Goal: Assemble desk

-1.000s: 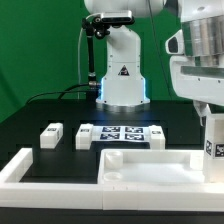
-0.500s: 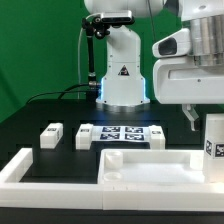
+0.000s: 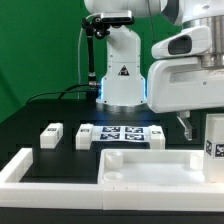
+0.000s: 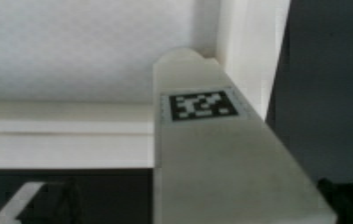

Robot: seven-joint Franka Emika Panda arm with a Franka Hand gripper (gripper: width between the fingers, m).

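Note:
The white tabletop slab point(image 3: 150, 166) lies recessed face up at the front; in the wrist view it point(image 4: 75, 60) fills the background. One leg block point(image 3: 213, 142) stands upright by its right end in the exterior view and shows its tag in the wrist view point(image 4: 199, 105). Two more leg blocks point(image 3: 51, 135) point(image 3: 85, 135) lie on the exterior view's left. My gripper point(image 3: 198, 124) hangs at the standing leg, open. In the wrist view the gripper point(image 4: 187, 205) straddles the leg with a gap at one finger point(image 4: 31, 200). The other finger is out of the exterior view.
The marker board point(image 3: 122, 133) lies behind the tabletop. The long white border rail point(image 3: 28, 166) runs along the front left. The robot base point(image 3: 120, 80) stands at the back centre, with a black cable point(image 3: 50, 97) to its left.
The hand has turned, staying at about the same height beside the standing leg. The parts have not moved.

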